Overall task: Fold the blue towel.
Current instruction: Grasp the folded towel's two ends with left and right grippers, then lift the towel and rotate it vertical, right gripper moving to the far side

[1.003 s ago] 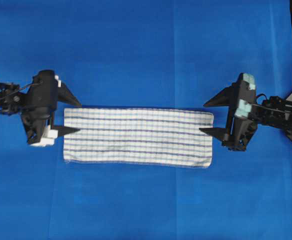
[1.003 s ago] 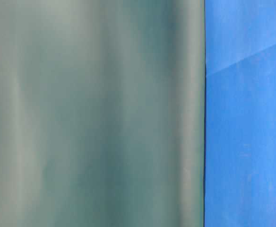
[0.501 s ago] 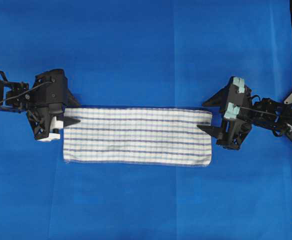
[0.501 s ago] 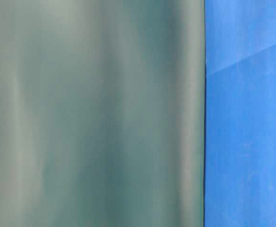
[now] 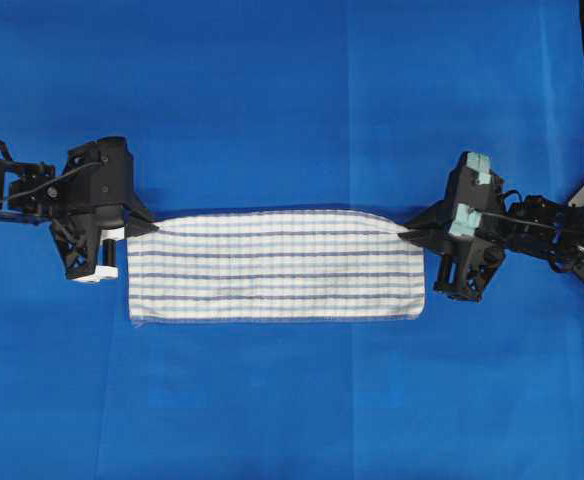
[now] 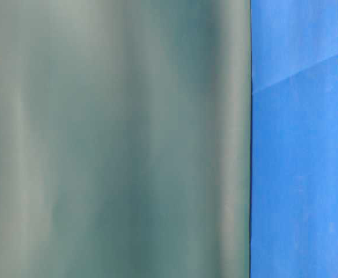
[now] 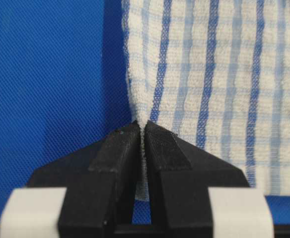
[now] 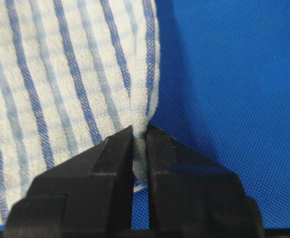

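Grippers pinching both upper corners of the towel, ready for a fold.

Black left gripper (image 5: 140,226) is clamped tight on the upper left corner of the white woven blue-striped rectangular towel (image 5: 275,266), lying flat mid-frame on the blue sheet (image 5: 272,100); at right, the black right gripper (image 5: 410,233) nips the opposite corner, likely so both lift together.

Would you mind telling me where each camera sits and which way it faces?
Overhead: above, facing straight down on the towel; left gripper and right gripper pinch its far corners.
Table-level: low, facing a blurred grey-green surface and the blue sheet; no robot shows.
Left wrist: behind its fingers, shut on a corner.
Right wrist: likewise.
Overhead and wrist views share towel and grippers.
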Robot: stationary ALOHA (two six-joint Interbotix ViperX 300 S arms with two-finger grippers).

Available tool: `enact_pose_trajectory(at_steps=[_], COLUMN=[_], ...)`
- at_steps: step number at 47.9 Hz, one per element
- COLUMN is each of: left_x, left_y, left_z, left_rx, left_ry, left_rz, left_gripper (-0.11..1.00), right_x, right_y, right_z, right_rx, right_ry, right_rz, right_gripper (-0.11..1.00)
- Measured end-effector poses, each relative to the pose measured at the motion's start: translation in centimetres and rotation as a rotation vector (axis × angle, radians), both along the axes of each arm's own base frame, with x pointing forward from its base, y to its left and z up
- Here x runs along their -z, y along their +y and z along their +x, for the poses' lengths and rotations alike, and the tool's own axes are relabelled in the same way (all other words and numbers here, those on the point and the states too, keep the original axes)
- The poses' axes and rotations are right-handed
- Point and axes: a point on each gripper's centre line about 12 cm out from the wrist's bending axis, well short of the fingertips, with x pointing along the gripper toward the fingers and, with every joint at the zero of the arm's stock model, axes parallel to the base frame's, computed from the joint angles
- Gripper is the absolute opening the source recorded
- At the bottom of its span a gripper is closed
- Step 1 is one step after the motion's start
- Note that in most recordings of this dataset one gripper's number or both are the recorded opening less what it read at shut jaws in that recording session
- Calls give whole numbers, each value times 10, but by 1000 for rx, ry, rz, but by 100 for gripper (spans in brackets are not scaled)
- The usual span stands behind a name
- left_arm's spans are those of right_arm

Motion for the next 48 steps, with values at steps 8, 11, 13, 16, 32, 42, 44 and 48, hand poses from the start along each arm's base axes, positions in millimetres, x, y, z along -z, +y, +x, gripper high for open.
enact_pose_trajectory(at_steps=[8,11,13,16,32,42,44,48], left_x=[-26,-39,-46,-58,-111,-126,-127,-127], left_y=[0,-1,-1,-1,-12,-21,-22,-24], left_z=[0,0,-1,-1,-3,-8,-8,-7], left_rx=[4,5,6,7,47,72,71,67], left_ry=[-45,-65,-77,-92,-190,-247,-251,-257], left_rz=[1,-1,-2,-2,-8,-23,-30,-46], left_gripper=[1,1,1,1,1,1,1,1], right_x=[-18,-26,-31,-41,-95,-110,-109,-109], right_y=[1,2,2,3,8,10,10,6], right_z=[-1,-3,-3,-4,-13,-16,-16,-15], right_rx=[-14,-26,-36,-53,-146,-165,-164,-148], right_ry=[-63,-88,-103,-131,-290,-331,-328,-327], right_rz=[12,14,14,11,26,46,46,44], right_gripper=[-3,-3,-3,-3,-3,-3,-3,-3])
